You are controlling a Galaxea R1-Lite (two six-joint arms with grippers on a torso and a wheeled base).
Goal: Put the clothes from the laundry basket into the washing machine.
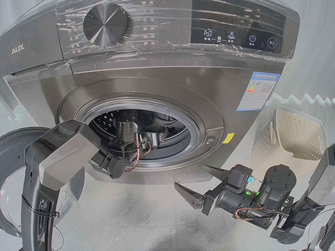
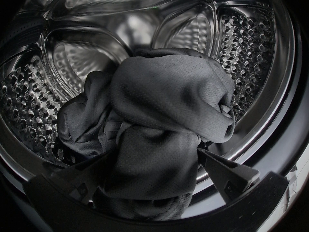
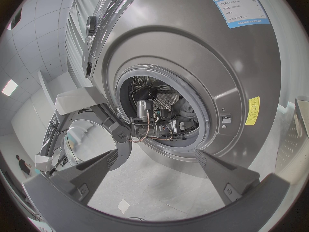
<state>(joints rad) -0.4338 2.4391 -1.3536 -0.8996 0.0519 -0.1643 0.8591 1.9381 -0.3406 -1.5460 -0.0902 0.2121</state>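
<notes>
A bunched dark grey garment (image 2: 167,94) lies inside the steel drum (image 2: 251,42) of the washing machine (image 1: 195,88). My left gripper (image 2: 154,155) is inside the drum and open; the cloth sits between its spread fingers (image 2: 225,174). The left arm (image 1: 62,150) passes through the round door opening (image 1: 195,129). My right gripper (image 1: 190,175) hovers open and holds nothing, low in front of the machine, right of the opening. The cream laundry basket (image 1: 296,129) stands at the machine's right, with no clothes visible in the part I can see.
The machine's door (image 1: 10,164) hangs open on the left, behind my left arm. Grey floor (image 1: 139,213) stretches in front of the machine. The basket's edge (image 3: 302,126) lies close to my right arm.
</notes>
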